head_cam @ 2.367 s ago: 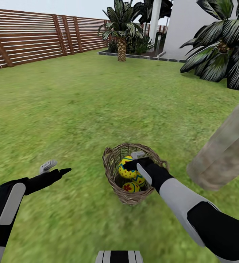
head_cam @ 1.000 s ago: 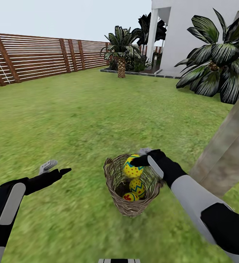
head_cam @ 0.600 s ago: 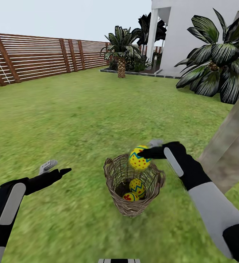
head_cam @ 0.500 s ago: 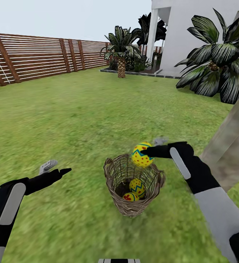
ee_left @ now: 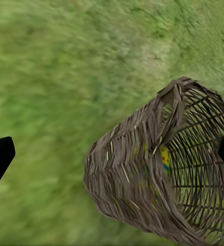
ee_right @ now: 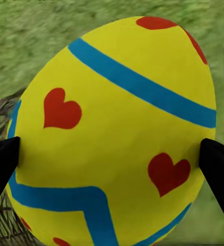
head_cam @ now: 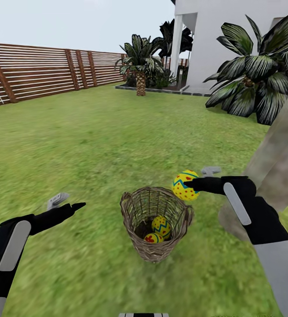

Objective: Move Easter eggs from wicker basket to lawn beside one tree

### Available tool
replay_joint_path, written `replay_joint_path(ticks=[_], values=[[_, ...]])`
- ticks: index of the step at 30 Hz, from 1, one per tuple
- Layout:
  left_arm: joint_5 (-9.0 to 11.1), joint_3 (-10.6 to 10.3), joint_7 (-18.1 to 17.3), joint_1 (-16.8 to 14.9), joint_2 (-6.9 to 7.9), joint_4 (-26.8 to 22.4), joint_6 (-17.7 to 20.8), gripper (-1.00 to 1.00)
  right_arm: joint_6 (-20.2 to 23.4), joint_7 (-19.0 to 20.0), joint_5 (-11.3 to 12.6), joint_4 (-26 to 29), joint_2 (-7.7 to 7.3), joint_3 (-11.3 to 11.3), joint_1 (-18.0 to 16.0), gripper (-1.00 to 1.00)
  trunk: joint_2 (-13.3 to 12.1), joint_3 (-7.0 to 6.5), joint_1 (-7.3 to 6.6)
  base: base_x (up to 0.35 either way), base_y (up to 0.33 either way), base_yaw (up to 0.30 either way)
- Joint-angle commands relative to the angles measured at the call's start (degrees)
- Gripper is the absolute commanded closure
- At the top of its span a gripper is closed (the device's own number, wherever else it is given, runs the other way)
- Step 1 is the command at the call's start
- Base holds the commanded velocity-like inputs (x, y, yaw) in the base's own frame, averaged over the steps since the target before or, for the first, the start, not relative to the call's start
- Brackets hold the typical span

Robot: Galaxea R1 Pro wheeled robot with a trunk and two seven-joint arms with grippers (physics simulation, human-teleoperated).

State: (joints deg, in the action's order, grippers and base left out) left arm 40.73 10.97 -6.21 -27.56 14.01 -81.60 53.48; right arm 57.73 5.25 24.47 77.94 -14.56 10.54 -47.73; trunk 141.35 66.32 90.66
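now right pincer (head_cam: 195,178) grips heart egg (head_cam: 184,186) above wicker basket (head_cam: 154,222), no writing.

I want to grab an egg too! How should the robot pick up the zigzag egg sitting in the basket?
Come straight down through the basket's open top, since the woven walls block every side. The zigzag egg lies uppermost, partly over the flower egg, so probably pinch it across its rounded middle, one finger on each side. The left hand is open and free.
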Motion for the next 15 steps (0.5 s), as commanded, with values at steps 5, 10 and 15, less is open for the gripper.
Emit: replay_joint_path(ticks=[5, 10, 15], values=[[-0.47, 0.09, -0.57, 0.03, -0.03, 0.04, 0.21, -1.0, 0.13, 0.72, 7.05, 0.2, -0.14, -5.28, 3.8, 1.0, 0.02, -0.37, -0.01, 0.0, 0.0, -0.16], [-0.47, 0.1, -0.56, 0.04, 0.05, 0.07, 0.22, -1.0, -0.06, 4.88, 18.94, 0.22, -4.63, -6.12, 8.72, 1.0, 0.02, -0.78, -0.01, 0.0, 0.0, -0.16], [-0.55, 0.1, -0.56, 0.02, 0.05, 0.21, 0.14, -1.0, -0.04, 14.09, 20.1, 0.04, -8.51, -7.52, 13.74, 1.0, 0.02, -1.19, -0.01, 0.0, 0.0, -0.16]])
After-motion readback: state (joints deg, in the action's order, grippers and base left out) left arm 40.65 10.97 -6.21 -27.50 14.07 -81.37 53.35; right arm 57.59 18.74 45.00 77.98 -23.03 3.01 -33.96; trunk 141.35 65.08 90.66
